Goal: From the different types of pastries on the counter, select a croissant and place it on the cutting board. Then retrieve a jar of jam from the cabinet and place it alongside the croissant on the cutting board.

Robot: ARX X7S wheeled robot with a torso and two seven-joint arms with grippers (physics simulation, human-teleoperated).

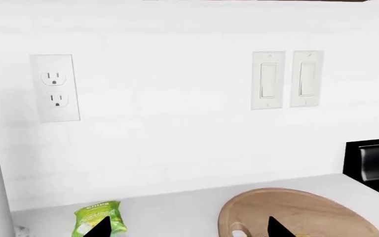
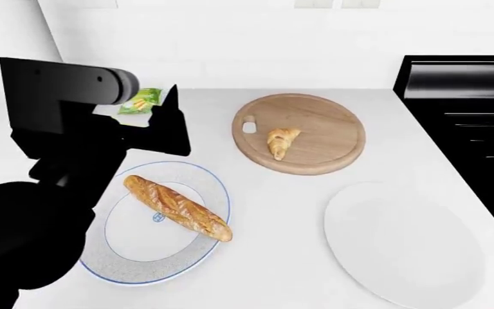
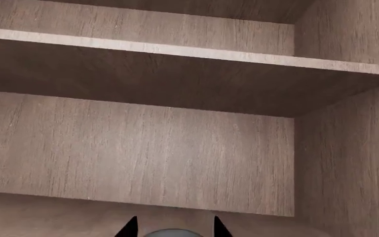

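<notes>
White counter [image 2: 290, 206] holds the croissant [image 2: 280, 141] on the cutting board [image 2: 333, 129]; left gripper [image 1: 189, 229] spread empty, right gripper [image 3: 174, 228] inside the wood cabinet [image 3: 143, 143], grip unclear.

Head view: you see the croissant [image 2: 282, 141], small, golden and curved with tapered ends, lying flat near the middle of the cutting board [image 2: 333, 116]. The board is round, of light wood, with a small oval handle hole [image 2: 249, 127] at its edge just beside the croissant; it rests flat on the white tabletop [image 2: 264, 212]. The baguette [image 2: 177, 207], long, golden-brown and scored, lies diagonally, well apart from the board. Left wrist view: the board's far edge [image 1: 308, 207] shows on the tabletop below the wall.
</notes>
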